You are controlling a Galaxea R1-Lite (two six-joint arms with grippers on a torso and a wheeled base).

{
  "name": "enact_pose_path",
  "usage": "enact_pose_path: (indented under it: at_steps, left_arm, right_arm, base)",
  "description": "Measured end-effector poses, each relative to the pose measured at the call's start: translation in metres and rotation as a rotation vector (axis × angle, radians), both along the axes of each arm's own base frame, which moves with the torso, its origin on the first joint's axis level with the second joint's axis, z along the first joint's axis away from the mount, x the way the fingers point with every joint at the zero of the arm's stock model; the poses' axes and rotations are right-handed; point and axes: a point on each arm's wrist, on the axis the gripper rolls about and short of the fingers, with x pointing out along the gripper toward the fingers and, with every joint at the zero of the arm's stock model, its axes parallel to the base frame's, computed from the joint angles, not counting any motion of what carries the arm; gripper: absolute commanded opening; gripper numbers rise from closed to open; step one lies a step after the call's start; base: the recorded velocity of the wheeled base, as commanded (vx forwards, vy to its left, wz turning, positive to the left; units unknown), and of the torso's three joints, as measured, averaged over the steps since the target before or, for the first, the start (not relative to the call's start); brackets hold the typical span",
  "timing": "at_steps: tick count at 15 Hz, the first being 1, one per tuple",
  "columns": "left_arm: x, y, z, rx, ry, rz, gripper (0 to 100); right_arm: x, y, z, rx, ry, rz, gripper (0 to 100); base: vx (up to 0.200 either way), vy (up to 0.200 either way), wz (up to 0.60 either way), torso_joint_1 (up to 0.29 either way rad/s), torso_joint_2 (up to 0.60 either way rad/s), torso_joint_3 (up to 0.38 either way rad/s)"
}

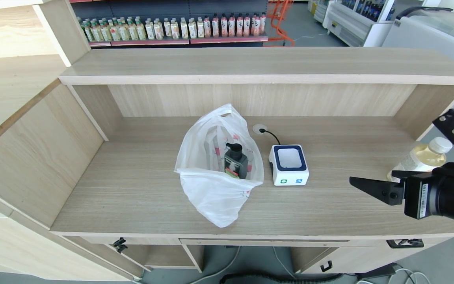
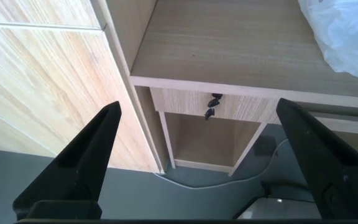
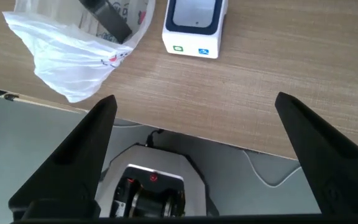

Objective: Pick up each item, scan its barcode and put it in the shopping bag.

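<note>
Tool on the right [image 3: 195, 104] wide open, gripping nothing, over the table's [image 1: 329, 209] front edge. Pale white-capped bottle [image 1: 424, 156] right near it at the table's right end. Further left: scanner [image 1: 289, 165], then shopping bag [image 1: 215, 189] with a dark pump bottle [image 1: 235, 161] inside. Left tool [image 2: 199, 106] open too, down off the front-left corner.

Lighting: bright, even and diffuse, from overhead. Counter [image 1: 329, 205] lit flat; shadows faint and soft-edged. Bag [image 1: 215, 193] reads near-white, folds close to blown out, with a faint shadow hugging its base. Scanner [image 1: 289, 159], just right of bag: white top mildly glary, thin shadow on its bag-facing side. Back panel [image 1: 329, 100] behind bag darkens slightly under the overhanging shelf [image 1: 266, 63].

Head view: wide-angle bowing; counter edges far from bag curve.

Wrist views: left end effector [image 2: 199, 104] and right end effector [image 3: 196, 102] show as dark, underexposed silhouettes.
</note>
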Motion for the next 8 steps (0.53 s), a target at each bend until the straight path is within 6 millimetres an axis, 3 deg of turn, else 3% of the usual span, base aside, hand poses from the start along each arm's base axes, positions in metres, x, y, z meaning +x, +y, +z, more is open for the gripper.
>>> enact_pose_path:
  at_steps: [8]
  left_arm:
    - [0.0,0.0,0.0,0.001,0.0,0.0,100]
  right_arm:
    - [0.0037,-0.0079,-0.0082,0.007,0.035,-0.058,100]
  base:
    - [0.0,-0.2,0.0,0.001,0.0,0.001]
